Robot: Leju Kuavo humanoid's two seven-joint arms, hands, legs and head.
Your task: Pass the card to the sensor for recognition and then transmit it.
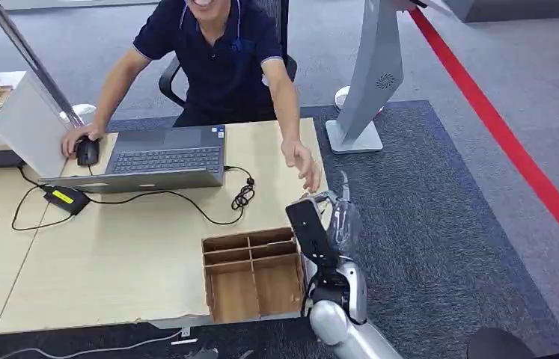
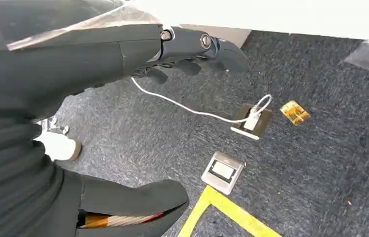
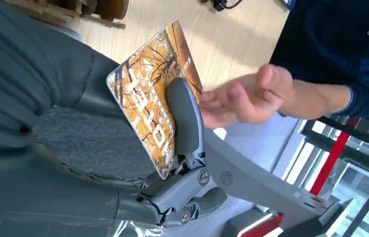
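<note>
Card [image 3: 153, 106] sits pinched in my right hand [image 3: 172, 163], index finger pressed across its printed orange face, at centre left of the right wrist frame. In the head view that hand [image 1: 328, 217] is raised at lower centre, just off the worktop's [image 1: 111, 262] right edge, beside the wooden divider box [image 1: 254, 275]. A person's hand [image 1: 302, 161] reaches toward it, palm open, close to the card but not touching (the wrist view shows a small gap). The grey sensor stand [image 1: 370, 82] rises on the carpet at upper right of the head frame. My left hand [image 2: 187, 47] hangs over the floor, fingers spread open, holding nothing. A laptop [image 1: 160, 158] sits on the worktop at upper left.
</note>
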